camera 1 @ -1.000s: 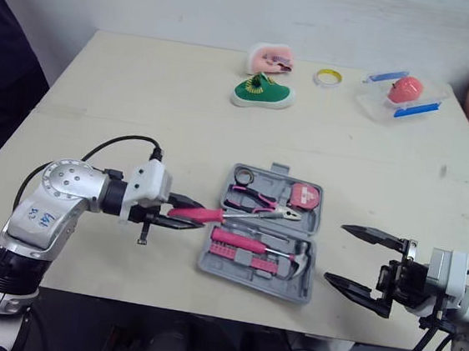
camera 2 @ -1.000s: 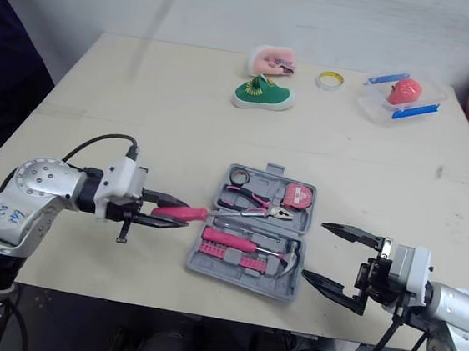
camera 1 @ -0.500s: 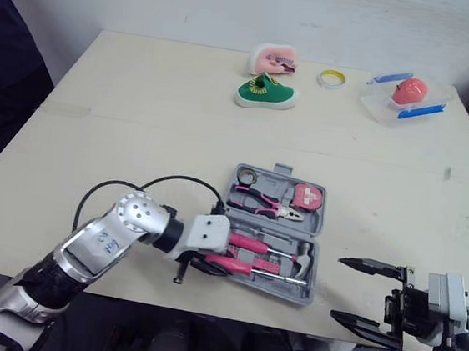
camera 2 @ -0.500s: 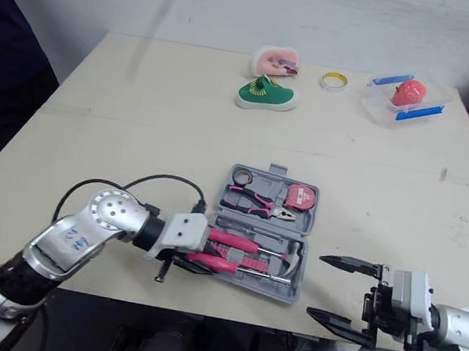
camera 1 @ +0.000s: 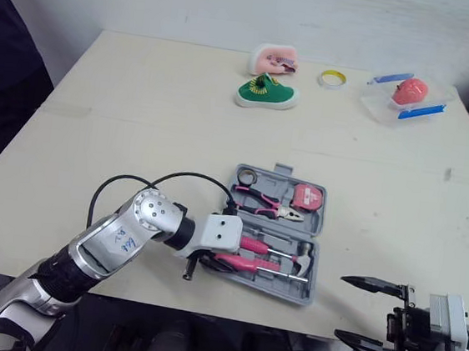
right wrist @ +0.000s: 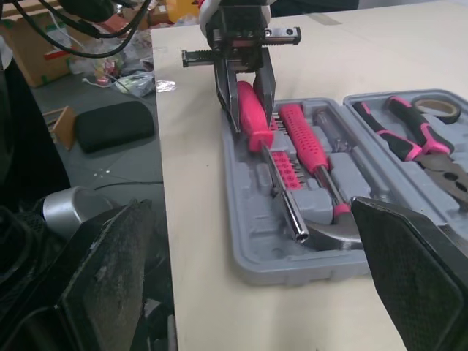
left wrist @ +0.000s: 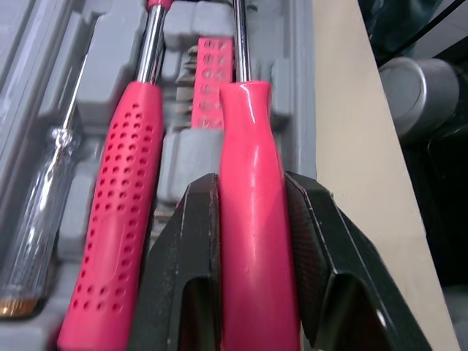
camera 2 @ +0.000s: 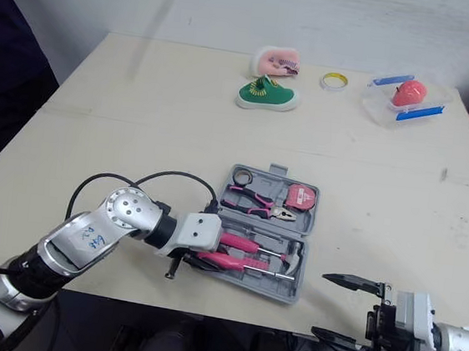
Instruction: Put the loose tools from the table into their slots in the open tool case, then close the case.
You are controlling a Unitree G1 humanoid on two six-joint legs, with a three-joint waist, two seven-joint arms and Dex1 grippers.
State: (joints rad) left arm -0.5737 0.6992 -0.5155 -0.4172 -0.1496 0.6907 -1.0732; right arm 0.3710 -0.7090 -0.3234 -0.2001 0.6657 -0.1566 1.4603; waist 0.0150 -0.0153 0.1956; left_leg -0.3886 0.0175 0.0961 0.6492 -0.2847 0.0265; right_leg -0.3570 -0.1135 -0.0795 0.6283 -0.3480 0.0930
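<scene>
Left wrist view: left gripper (left wrist: 252, 189) clamps the pink driver (left wrist: 247, 124) over the near slot of the case (right wrist: 292, 269). Pliers (camera 1: 265, 202), tape (camera 1: 303, 197) and hammer (camera 1: 256, 245) appear seated. Probably left to do: release the driver, close the case. Right gripper (camera 2: 319, 303), spread wide, hangs well right.

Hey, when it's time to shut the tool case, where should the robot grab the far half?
Probably the small tab on the far edge of the tool case, pinched from above. It juts out at the free edge, so lifting there should fold that half over the hammer side.
</scene>
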